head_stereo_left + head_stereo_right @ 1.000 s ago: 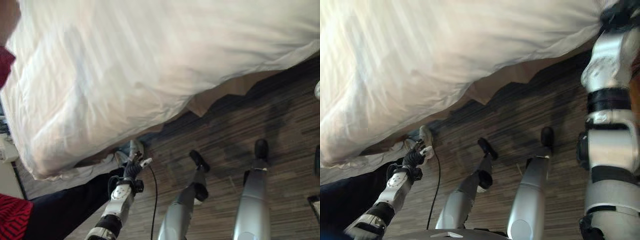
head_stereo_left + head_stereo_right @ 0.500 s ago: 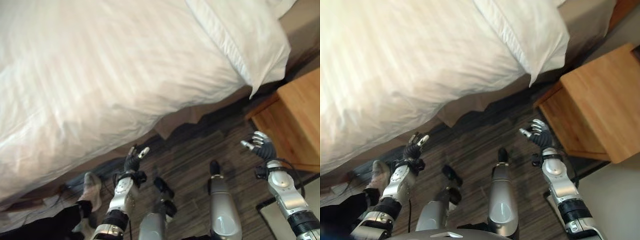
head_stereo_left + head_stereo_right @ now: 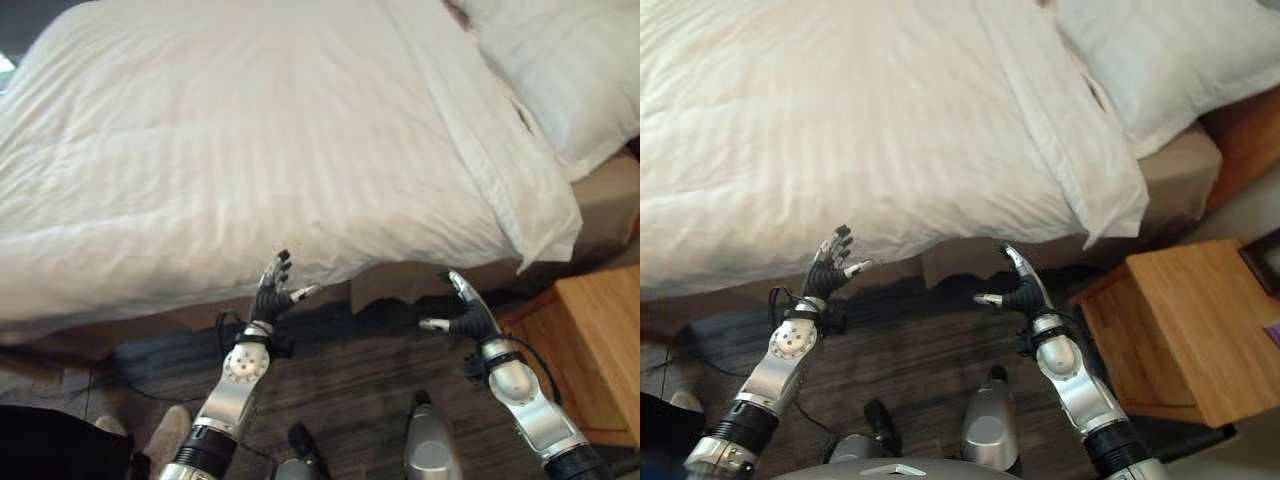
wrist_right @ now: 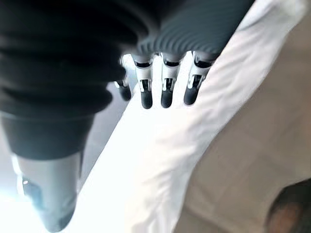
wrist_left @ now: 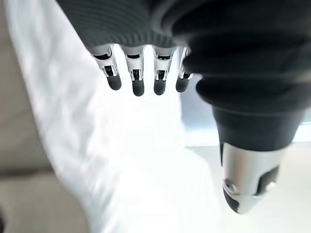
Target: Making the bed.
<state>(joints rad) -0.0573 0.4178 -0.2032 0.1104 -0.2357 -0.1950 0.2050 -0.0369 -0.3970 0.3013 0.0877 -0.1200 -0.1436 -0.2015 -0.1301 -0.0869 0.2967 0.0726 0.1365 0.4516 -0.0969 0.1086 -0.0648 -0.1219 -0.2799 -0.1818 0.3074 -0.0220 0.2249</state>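
Here, both the left hand (image 3: 272, 299) and right hand (image 3: 466, 316) are held with fingers spread, empty, beside the white duvet's (image 3: 250, 150) hanging edge.

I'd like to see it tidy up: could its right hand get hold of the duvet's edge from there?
Probably yes: the open right hand hangs just below the duvet edge, with nothing between.

The white duvet (image 3: 250, 150) runs past the top and left edges of the head views, so its far side is cut off. The pillow (image 3: 1160, 55) is cropped at the upper right. The wooden nightstand (image 3: 1185, 335) is partly cut off.
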